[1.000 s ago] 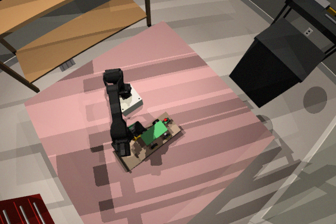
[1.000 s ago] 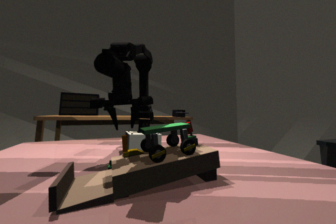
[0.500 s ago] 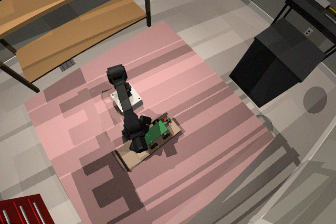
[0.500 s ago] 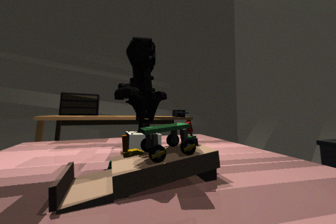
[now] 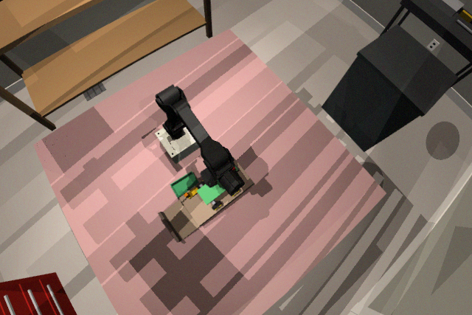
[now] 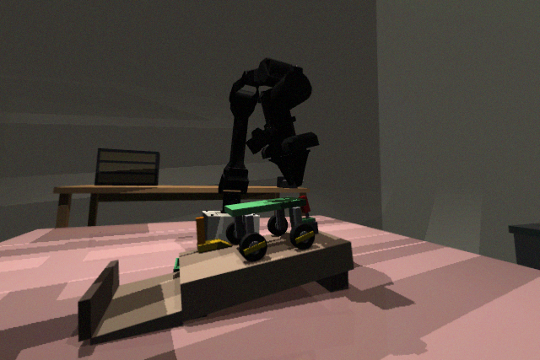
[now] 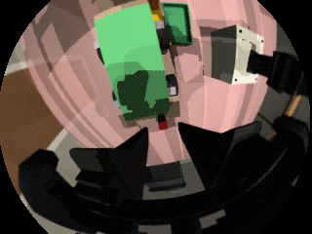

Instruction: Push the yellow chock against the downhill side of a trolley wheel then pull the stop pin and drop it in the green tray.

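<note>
The trolley with its green deck [image 5: 209, 192] [image 6: 261, 205] [image 7: 129, 49] stands on the tan ramp [image 6: 209, 264] [image 5: 198, 210]. The yellow chock [image 5: 191, 192] [image 6: 211, 244] [image 7: 156, 16] lies on the ramp at the downhill side of the trolley's far-side lower wheel, its orange handle upright; its tip looks close against the wheel, but contact cannot be told. The red-headed stop pin [image 5: 234, 169] [image 6: 304, 206] [image 7: 163, 125] stands at the trolley's uphill end. My gripper [image 6: 298, 185] [image 7: 163, 128] is partly open and empty, just above the pin head. The green tray [image 5: 184, 184] [image 7: 177, 24] is empty beside the ramp.
The arm's white base block [image 5: 177, 144] [image 7: 248, 58] stands behind the tray. An end board [image 5: 171, 226] [image 6: 99, 299] closes the ramp's low end. A wooden bench [image 5: 114, 50] and a dark cabinet [image 5: 392, 82] stand off the pink mat [image 5: 133, 178].
</note>
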`<state>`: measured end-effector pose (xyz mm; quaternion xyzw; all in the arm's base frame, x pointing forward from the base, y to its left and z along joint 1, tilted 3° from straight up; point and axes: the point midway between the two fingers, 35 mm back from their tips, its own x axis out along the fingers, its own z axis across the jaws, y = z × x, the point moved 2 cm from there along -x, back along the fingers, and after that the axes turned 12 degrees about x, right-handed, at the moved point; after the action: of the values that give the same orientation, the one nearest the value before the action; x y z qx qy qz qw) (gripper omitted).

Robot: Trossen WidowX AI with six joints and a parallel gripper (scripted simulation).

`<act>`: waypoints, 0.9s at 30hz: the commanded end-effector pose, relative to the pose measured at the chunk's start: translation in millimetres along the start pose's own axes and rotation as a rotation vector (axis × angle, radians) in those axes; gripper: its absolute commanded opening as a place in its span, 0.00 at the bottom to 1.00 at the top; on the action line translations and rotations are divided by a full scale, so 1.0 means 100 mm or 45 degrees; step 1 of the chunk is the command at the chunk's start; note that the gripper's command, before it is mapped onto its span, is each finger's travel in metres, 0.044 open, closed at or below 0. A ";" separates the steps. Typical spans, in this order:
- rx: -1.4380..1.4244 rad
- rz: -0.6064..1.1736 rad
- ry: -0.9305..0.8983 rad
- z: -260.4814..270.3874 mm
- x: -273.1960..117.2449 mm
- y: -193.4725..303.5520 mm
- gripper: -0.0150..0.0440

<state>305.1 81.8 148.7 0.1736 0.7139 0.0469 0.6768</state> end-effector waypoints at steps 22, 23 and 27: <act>-0.097 0.022 0.012 -0.04 0.23 0.09 0.58; -0.097 0.022 0.012 -0.04 0.24 0.10 0.58; -0.097 0.022 0.012 -0.04 0.28 0.10 0.58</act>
<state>303.5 98.8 128.6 0.1499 0.7118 0.0804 0.6815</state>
